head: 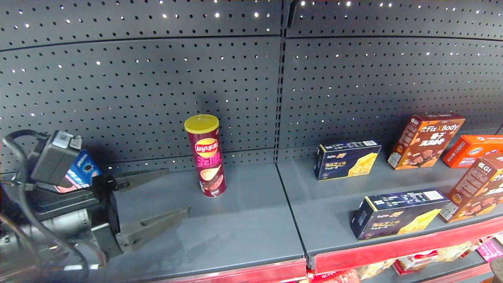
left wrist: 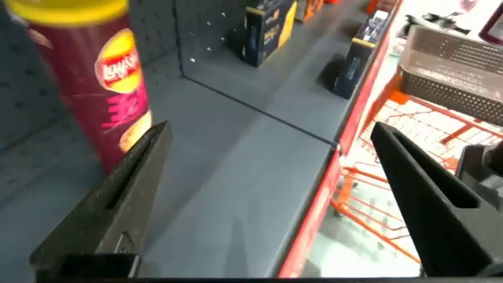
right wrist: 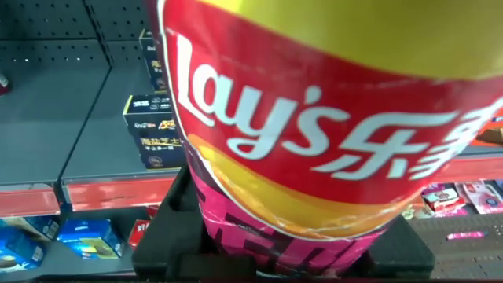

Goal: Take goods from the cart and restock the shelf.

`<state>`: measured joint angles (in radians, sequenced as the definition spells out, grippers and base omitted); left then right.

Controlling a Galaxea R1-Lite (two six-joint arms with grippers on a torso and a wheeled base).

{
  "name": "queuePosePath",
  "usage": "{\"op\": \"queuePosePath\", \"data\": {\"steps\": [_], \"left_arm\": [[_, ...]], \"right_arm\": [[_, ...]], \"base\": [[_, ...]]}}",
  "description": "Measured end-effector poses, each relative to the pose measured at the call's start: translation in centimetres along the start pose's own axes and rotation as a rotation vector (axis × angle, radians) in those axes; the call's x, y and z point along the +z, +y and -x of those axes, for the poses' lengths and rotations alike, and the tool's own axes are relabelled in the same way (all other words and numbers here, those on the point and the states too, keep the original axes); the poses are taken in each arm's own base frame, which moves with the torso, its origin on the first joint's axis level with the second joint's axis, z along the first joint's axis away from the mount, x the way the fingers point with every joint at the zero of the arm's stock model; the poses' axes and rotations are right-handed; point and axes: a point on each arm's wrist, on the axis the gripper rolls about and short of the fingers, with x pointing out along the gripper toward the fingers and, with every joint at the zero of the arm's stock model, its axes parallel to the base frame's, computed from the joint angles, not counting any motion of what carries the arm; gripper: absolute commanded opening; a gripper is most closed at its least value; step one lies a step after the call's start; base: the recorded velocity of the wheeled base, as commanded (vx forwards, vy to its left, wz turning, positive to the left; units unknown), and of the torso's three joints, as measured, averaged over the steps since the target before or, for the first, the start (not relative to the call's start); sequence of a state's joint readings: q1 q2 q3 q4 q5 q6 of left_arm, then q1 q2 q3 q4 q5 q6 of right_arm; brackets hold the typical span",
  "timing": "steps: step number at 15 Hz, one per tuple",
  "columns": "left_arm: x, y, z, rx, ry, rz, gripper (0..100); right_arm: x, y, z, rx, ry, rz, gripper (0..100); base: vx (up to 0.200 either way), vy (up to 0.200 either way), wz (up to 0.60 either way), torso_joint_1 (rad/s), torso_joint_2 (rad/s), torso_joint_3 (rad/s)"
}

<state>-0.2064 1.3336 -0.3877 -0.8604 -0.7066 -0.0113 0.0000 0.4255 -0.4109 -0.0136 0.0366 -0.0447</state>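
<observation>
**One can shelved, another waiting its turn**

Far left, the left gripper point(head: 177, 191) hangs low over the shelf point(head: 235, 232) with its fingers spread wide and nothing in them. The chip can point(head: 205, 155) stands upright just to its right, not touching. Right of the can there's a bare stretch, then dark blue boxes point(head: 346, 159) and a brown box point(head: 426, 139) further along. The right gripper point(right wrist: 169, 236) looks clamped on a second chip can point(right wrist: 314, 141), held out in front of the shelving. I'd slide the left arm straight out so it doesn't clip the standing can. Then bring the second one in upright and only let go once its base sits flat, since tall skinny cans tip easily.
</observation>
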Motion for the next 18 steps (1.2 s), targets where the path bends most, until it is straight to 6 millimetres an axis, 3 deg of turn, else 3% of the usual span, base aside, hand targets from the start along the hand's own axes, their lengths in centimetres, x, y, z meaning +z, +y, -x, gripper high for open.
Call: {"op": "queuePosePath", "data": {"steps": [5,13,18], "left_arm": [[-2.0,3.5,-2.9,0.021,0.007,0.024,100],[-4.0,6.0,-4.0,0.122,0.068,0.083,100],[-3.2,8.8,-6.0,0.152,0.036,0.061,100]], "right_arm": [[0.4,0.0,0.0,0.004,-0.011,0.000,0],[0.8,0.0,-0.2,0.011,-0.012,0.000,0],[1.5,-0.1,-0.4,0.010,-0.016,0.000,0]], "base": [[0.000,0.000,0.00,0.000,0.00,0.000],[0.000,0.000,0.00,0.000,0.00,0.000],[0.000,0.000,0.00,0.000,0.00,0.000]]}}
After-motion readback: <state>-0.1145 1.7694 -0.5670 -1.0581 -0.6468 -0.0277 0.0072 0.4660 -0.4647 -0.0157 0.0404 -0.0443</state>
